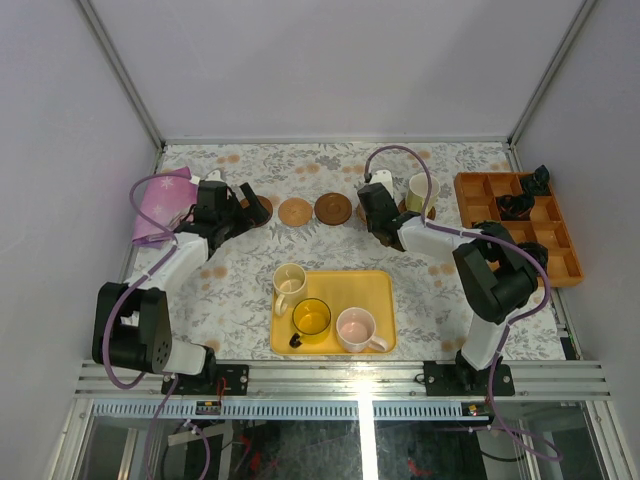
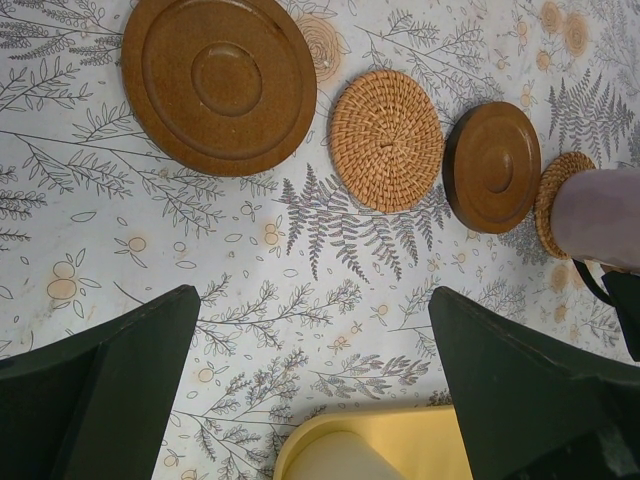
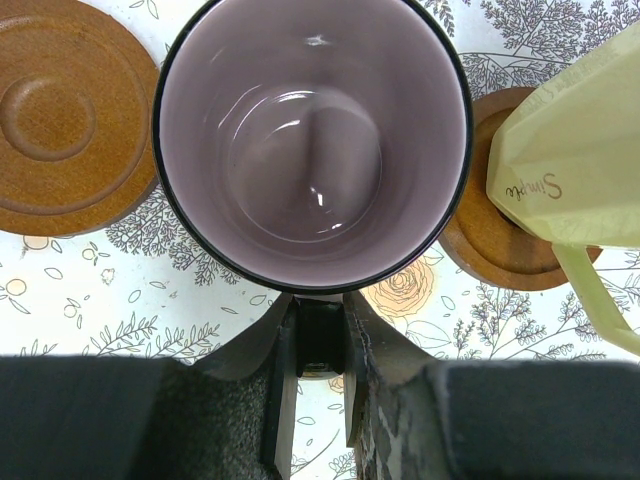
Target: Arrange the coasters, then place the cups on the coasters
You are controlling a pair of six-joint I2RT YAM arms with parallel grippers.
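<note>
Four coasters lie in a row in the left wrist view: a large brown coaster (image 2: 220, 80), a woven coaster (image 2: 386, 140), a dark coaster (image 2: 492, 166) and a second woven coaster (image 2: 557, 195). My right gripper (image 3: 322, 335) is shut on the handle of the grey-purple cup (image 3: 313, 140), which is over that second woven coaster; whether it rests on it I cannot tell. Beside it the pale greenish cup (image 3: 570, 150) stands on a brown coaster (image 3: 490, 240). My left gripper (image 2: 315, 330) hangs open over the large brown coaster. The cream cup (image 1: 289, 283), yellow cup (image 1: 311, 317) and pink cup (image 1: 357, 328) sit on the yellow tray (image 1: 380, 285).
A pink bag (image 1: 160, 205) lies at the far left behind my left arm. An orange compartment tray (image 1: 560, 260) holding small black objects (image 1: 515, 205) stands at the right edge. White walls close in the table on three sides.
</note>
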